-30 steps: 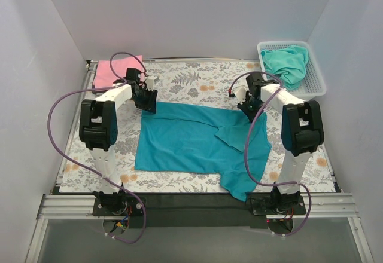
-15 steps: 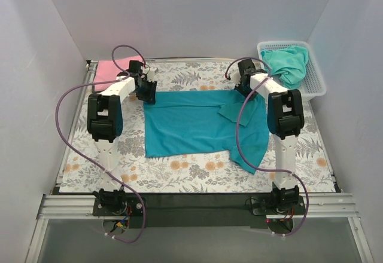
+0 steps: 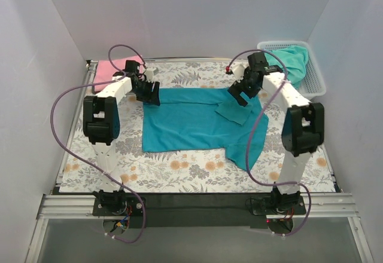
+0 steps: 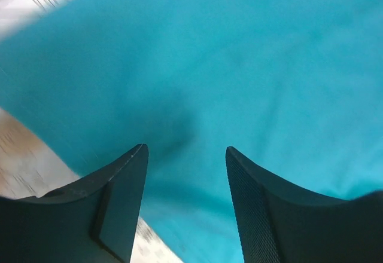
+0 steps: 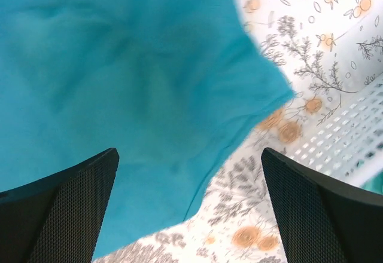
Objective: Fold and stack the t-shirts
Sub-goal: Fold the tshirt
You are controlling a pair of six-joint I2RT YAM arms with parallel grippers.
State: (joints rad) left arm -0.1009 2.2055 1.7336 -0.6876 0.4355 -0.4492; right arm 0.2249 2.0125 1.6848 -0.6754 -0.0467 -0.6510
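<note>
Near edge: both arm bases, arms reach out toward 12.

Teal shirt (image 3: 182,128) lies flat mid-table on the floral cover (image 3: 197,172), mostly spread. One flap sticks out toward 5 o'clock. A small flap at its 2 o'clock corner is doubled over onto the body. Looks like the spread/flatten stage, no real fold yet.

Left gripper (image 4: 186,148) hangs over the shirt's 10 o'clock corner, fingers apart, nothing between them, cloth just below. Right gripper (image 5: 188,150) is over the 2 o'clock corner by the doubled flap, fingers wide, also empty. The far hem edge shows in its cam. Both sit on the far corners, having just let go of the far edge after dragging the cloth away from the near side.

Far side: pink shirt (image 3: 108,70) at 10–11 o'clock, flat, likely the stack spot. White basket (image 3: 320,85) at 1–2 o'clock holds the aqua shirt (image 3: 292,60), bunched, not yet folded.

Risk: the doubled flap gets trapped in the fold if not flicked out first.
</note>
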